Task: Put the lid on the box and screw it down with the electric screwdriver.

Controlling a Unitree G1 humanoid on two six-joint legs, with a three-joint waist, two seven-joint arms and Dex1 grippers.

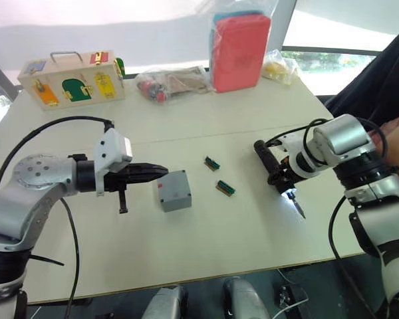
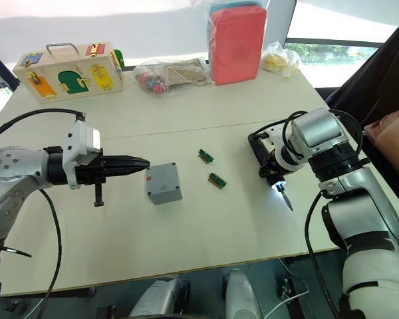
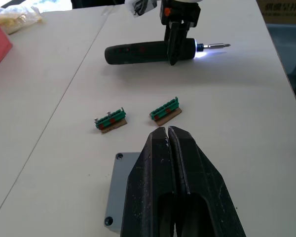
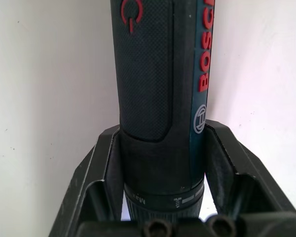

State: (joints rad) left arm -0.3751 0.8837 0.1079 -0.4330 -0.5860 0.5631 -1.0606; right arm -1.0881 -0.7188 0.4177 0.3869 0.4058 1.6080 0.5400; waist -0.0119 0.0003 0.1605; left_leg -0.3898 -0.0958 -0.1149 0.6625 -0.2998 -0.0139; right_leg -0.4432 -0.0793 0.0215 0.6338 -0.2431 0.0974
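While the right gripper (image 2: 274, 174) clamps the lit electric screwdriver (image 3: 158, 51) at centre right of the head views, bit angled down for driving, the left gripper (image 1: 153, 171), fingers together, hovers above and beside the box (image 1: 173, 191) at frame centre, lid (image 3: 119, 190) seemingly seated. Two green connector blocks (image 1: 219, 175) lie between box and screwdriver on the tabletop (image 1: 253, 226); wooden latch box (image 1: 72, 81) and bags sit well apart along the upper edge.

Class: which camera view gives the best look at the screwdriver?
The left wrist view: the whole screwdriver shows side-on, bit and light included, gripped by the right tool. The right wrist view shows just its body; the eye views show it small.
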